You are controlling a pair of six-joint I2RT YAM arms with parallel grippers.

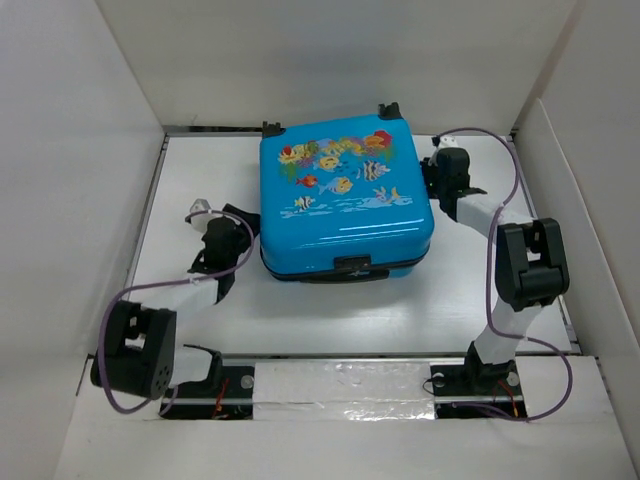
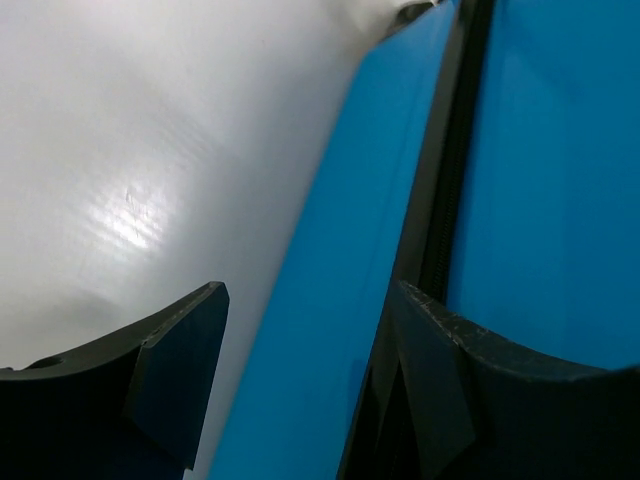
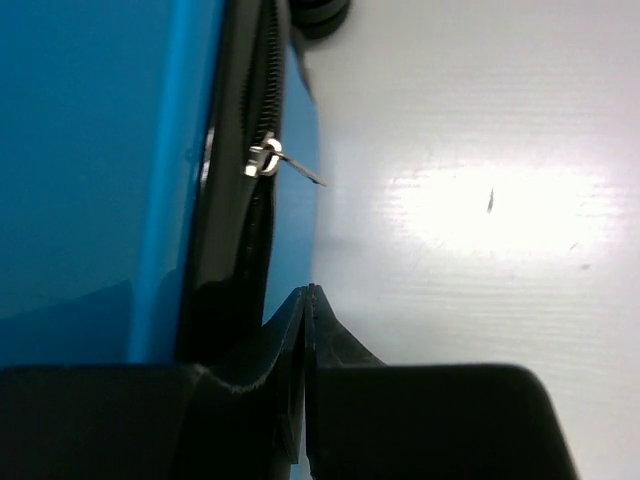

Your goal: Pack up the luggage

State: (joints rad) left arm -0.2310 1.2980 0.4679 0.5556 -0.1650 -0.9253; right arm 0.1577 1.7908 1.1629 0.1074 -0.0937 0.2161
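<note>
The luggage (image 1: 345, 200), a bright blue hard-shell suitcase with a fish print, lies flat and closed in the middle of the white table (image 1: 300, 320). My left gripper (image 1: 250, 228) is open at its left side. In the left wrist view the blue lower shell (image 2: 330, 300) lies between the fingers of the left gripper (image 2: 308, 300), and the right finger (image 2: 450, 360) is on the black zipper seam. My right gripper (image 1: 432, 178) is shut and empty beside the suitcase's right side. In the right wrist view its tips (image 3: 308, 292) sit just below a silver zipper pull (image 3: 265, 158).
White walls (image 1: 80, 200) enclose the table on three sides. The suitcase's black wheels (image 1: 390, 110) face the back wall and its black handle (image 1: 350, 268) faces the arms. Purple cables (image 1: 500, 150) loop off both arms.
</note>
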